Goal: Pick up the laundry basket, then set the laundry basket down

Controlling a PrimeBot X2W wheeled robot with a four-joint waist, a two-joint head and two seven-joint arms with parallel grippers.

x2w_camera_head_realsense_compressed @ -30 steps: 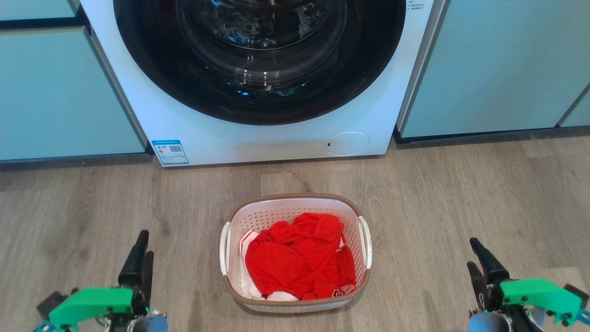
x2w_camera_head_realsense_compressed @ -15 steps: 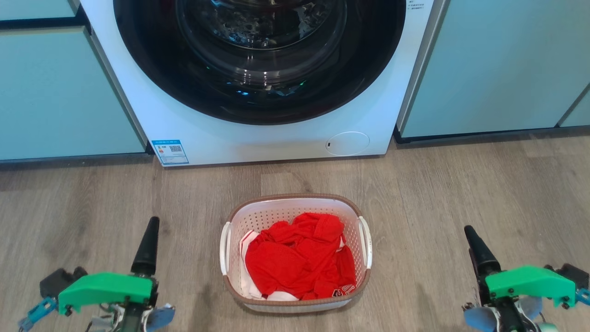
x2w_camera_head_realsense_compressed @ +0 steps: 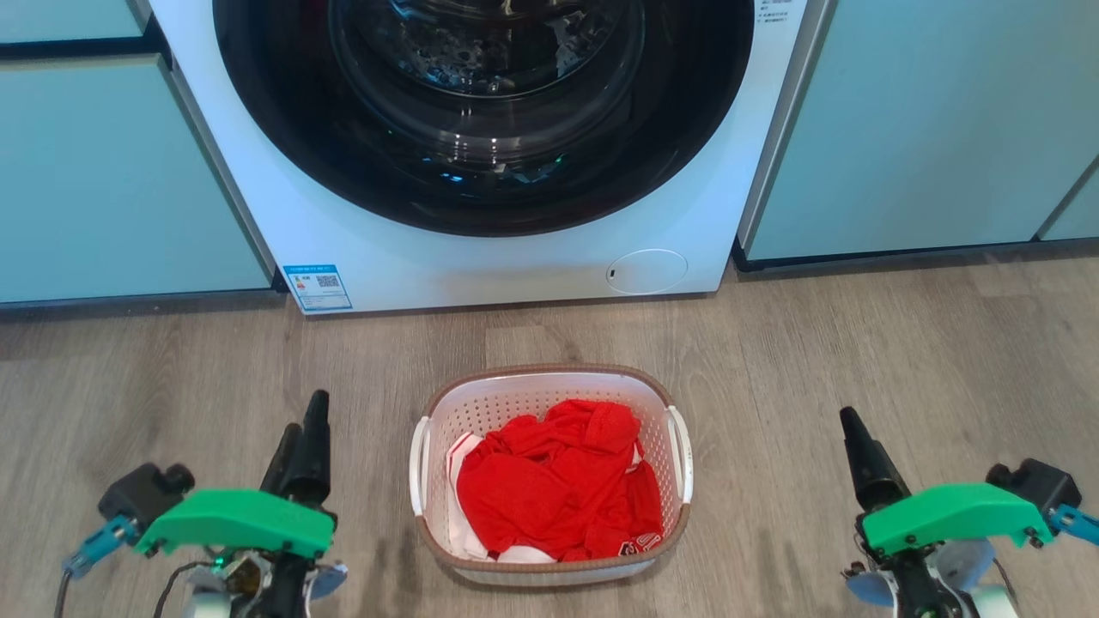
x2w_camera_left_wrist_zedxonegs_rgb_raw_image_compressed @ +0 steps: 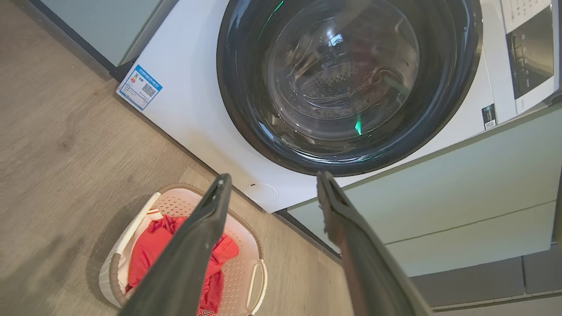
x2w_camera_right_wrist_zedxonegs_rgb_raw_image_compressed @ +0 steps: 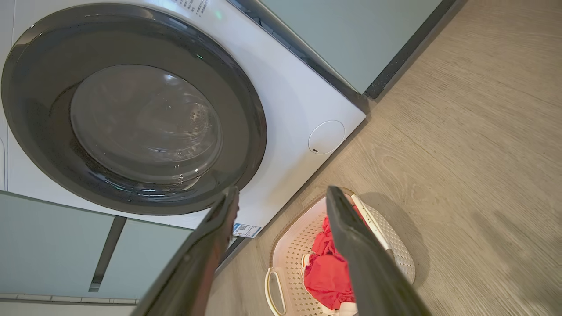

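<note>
In the head view the left gripper (x2w_camera_head_realsense_compressed: 306,416) and the right gripper (x2w_camera_head_realsense_compressed: 859,442) have both come forward and a little inward during the last second. They now stand at each side of the laundry basket (x2w_camera_head_realsense_compressed: 532,396), but still apart from its handles. The basket itself has not moved: it sits on the wooden floor (x2w_camera_head_realsense_compressed: 859,343) before the washing machine (x2w_camera_head_realsense_compressed: 515,257), with red clothes (x2w_camera_head_realsense_compressed: 558,489) inside. I judge this as the approach to a two-handed pick-up, with no grasp begun yet. A blue label (x2w_camera_head_realsense_compressed: 318,286) with a QR code is on the machine's lower left corner; its writing is too small to read. In the left wrist view the left gripper (x2w_camera_left_wrist_zedxonegs_rgb_raw_image_compressed: 273,179) has its jaws spread wide and empty, the basket (x2w_camera_left_wrist_zedxonegs_rgb_raw_image_compressed: 246,245) low beside them. The dark control panel (x2w_camera_left_wrist_zedxonegs_rgb_raw_image_compressed: 531,48) carries no legible text. In the right wrist view the right gripper (x2w_camera_right_wrist_zedxonegs_rgb_raw_image_compressed: 283,192) also has released, empty jaws, with the basket (x2w_camera_right_wrist_zedxonegs_rgb_raw_image_compressed: 395,245) below.
</note>
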